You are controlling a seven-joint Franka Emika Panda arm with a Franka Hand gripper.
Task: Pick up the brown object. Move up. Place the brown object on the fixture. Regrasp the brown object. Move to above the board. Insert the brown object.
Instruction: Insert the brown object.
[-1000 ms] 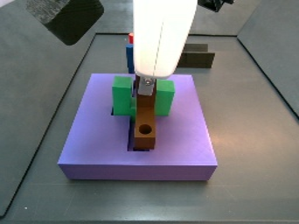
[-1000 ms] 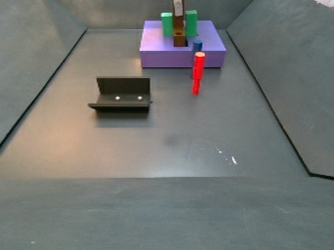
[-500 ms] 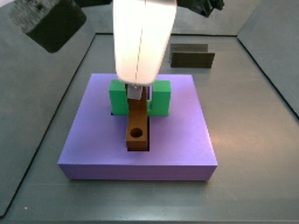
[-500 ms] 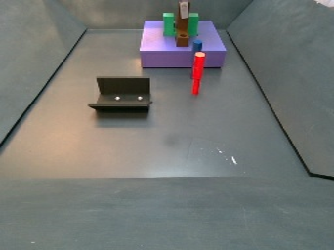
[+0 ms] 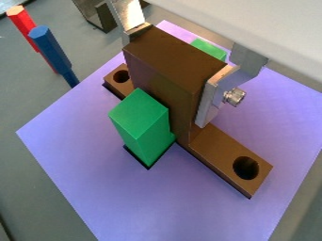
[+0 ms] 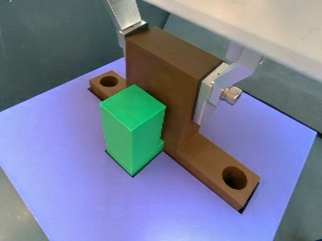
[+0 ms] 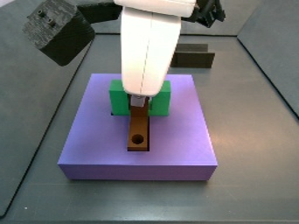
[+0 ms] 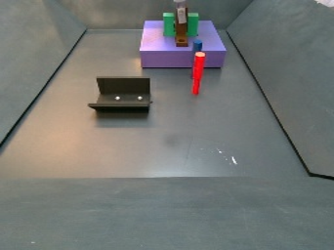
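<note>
Gripping the brown object [image 6: 189, 141], gripper [image 6: 176, 71] over the board [image 6: 75, 179]

We find no readable text, label, brand or number on the purple board [image 7: 176, 140], the brown object [image 6: 189, 132], the fixture [image 8: 121, 95] or the gripper [image 7: 142, 101] above the board.

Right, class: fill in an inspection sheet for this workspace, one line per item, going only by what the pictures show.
Surface: grey floor, bare in the middle.
Job's things: brown bar lies in the purple slab's groove, passing between the two green blocks; dark bracket stands apart on the floor.
Clutter: red post and blue post beside the slab.
Pincer: over the slab, plates against the bar's upright part.
Cables: nothing seen.
Surroundings: grey walls.
</note>
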